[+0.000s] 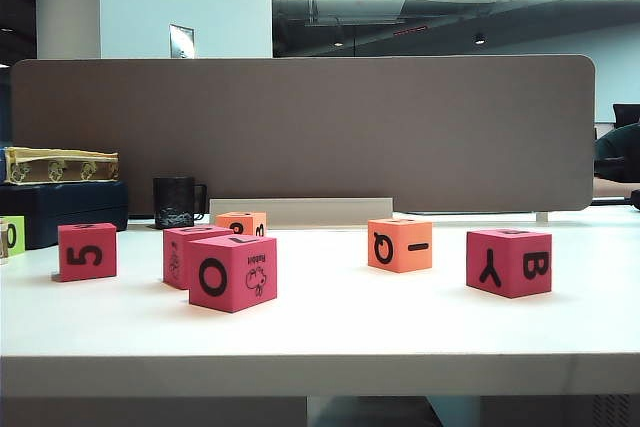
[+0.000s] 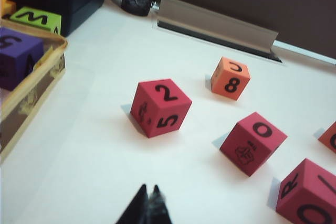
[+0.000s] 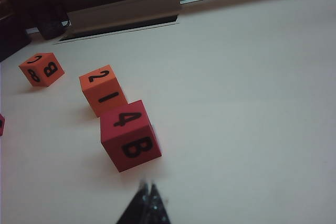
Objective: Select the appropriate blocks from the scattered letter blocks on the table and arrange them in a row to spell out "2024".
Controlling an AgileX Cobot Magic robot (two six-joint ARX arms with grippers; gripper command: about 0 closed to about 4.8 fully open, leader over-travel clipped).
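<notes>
At the far left edge of the white table (image 1: pixel 330 332) sit a dark box (image 1: pixel 60 209) with a patterned yellow tray (image 1: pixel 60 165) on top and a green block (image 1: pixel 12 235) beside it; the left wrist view shows another tray holding a purple block (image 2: pixel 18 56), with the green block marked M (image 2: pixel 37 19) behind it. Next comes a pink-red block (image 1: pixel 87 251) with 5 on its front face and 2 on top. A black mug (image 1: pixel 177 202) stands behind it against the grey-brown partition (image 1: pixel 300 132). Right of the 5 block, two pink-red blocks sit close together: the rear one (image 1: pixel 185 252) with an O on top in the left wrist view, the front one (image 1: pixel 233 272) showing an O and a small rabbit drawing. Behind them is a small orange block (image 1: pixel 241 223) marked 8. Past the middle stands an orange block (image 1: pixel 400 244) with 2 on top in the right wrist view, and well to its right a pink-red block (image 1: pixel 508 261) showing Y and B, with 4 on top. The left gripper (image 2: pixel 148 203) hangs above the table near the 5 block, jaws pressed together and holding nothing; the right gripper (image 3: pixel 149 203) hangs just short of the 4 block, its jaws likewise closed and empty. Neither arm appears in the exterior view
</notes>
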